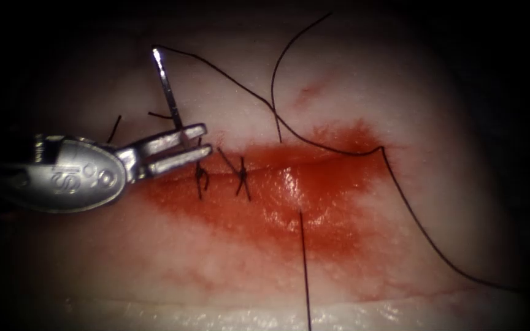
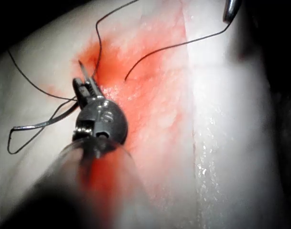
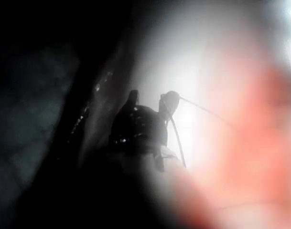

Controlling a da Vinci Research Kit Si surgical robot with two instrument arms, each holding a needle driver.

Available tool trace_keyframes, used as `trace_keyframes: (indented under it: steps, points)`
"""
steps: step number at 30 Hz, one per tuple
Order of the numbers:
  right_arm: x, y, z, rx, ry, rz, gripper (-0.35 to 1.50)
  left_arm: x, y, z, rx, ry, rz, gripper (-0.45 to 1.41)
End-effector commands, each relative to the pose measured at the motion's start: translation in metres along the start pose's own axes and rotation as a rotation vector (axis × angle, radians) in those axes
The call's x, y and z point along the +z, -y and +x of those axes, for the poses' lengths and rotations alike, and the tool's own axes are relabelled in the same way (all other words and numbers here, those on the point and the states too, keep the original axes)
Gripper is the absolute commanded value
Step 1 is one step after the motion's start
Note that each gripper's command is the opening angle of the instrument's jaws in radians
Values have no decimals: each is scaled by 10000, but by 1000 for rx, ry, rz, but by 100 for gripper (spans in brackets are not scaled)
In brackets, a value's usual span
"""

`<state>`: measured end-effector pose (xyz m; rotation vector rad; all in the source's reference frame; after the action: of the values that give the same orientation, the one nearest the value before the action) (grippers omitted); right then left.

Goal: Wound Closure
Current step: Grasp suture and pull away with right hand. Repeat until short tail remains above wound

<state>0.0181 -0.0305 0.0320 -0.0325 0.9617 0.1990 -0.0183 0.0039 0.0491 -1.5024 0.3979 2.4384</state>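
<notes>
My left tool comes in from the left, its jaws shut on the curved needle close to one end. The needle stands up out of the jaws, free of the tissue, over the left end of the cut. Thread leaves the needle's top end, runs right and meets the tissue at the cut's right end. In the left wrist view the left tool holds the needle sideways. The right tool holds a thread strand; the right tool shows dark with thread at its tip.
Two tied stitches with short cut ends cross the cut's left part. Red fluid covers the tissue around the cut. A straight thread strand runs down to the tissue's near edge. Another strand loops at the back.
</notes>
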Motion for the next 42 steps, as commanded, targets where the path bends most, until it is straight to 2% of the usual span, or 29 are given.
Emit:
trace_keyframes:
  steps: [1,3,4,5,9,10,12,15,17,19,20,21,22,23,24,32,38,41,42]
  points:
    - [13,-13,-6,-21,-19,-24,125,7,-2,-2,0,-1,-1,-45]
    - [24,-49,-21,-118,-35,-61,130,7,-2,-2,0,0,-1,-45]
    - [24,-49,-21,-118,-35,-61,130,7,-2,-2,0,0,-1,-45]
    - [36,-69,-32,-179,-26,-95,126,7,-2,-3,0,-1,-1,-45]
    - [50,-91,-46,-194,-43,-136,119,6,-2,-3,1,-1,-2,-45]
    - [58,-101,-51,-191,-50,-162,130,6,-2,-3,1,-1,-2,-45]
    - [62,-107,-55,-190,-56,-188,130,6,-2,-3,1,-1,-2,-45]
    - [67,-112,-63,-128,-57,-189,119,6,-2,-3,1,-1,-2,-45]
    - [72,-111,-73,2,-59,-172,113,6,-2,-3,-5,0,-5,-45]
    - [73,-110,-75,18,-57,-168,106,6,-2,-3,-5,0,-5,-45]
    - [74,-109,-77,62,-60,-161,98,6,-2,-3,-5,0,-5,-45]
    - [75,-109,-79,119,-59,-146,77,6,-2,-3,-5,0,-5,-45]
    - [76,-110,-80,171,-69,-133,74,6,-2,-3,-5,0,-5,-45]
    - [78,-115,-82,320,-104,-97,72,6,-2,-3,-5,1,-4,-45]
    - [80,-117,-85,381,-114,-85,69,6,-2,-3,-5,1,-4,-45]
    - [80,-114,-102,516,-104,-57,77,6,-2,-2,-6,0,-5,-45]
    - [76,-118,-117,518,-62,-47,79,5,-2,-2,-6,0,-5,-45]
    - [76,-127,-121,526,-67,-53,79,6,-2,-2,-6,0,-5,-45]
    - [78,-129,-121,527,-82,-64,84,6,-2,-2,-6,0,-5,-45]
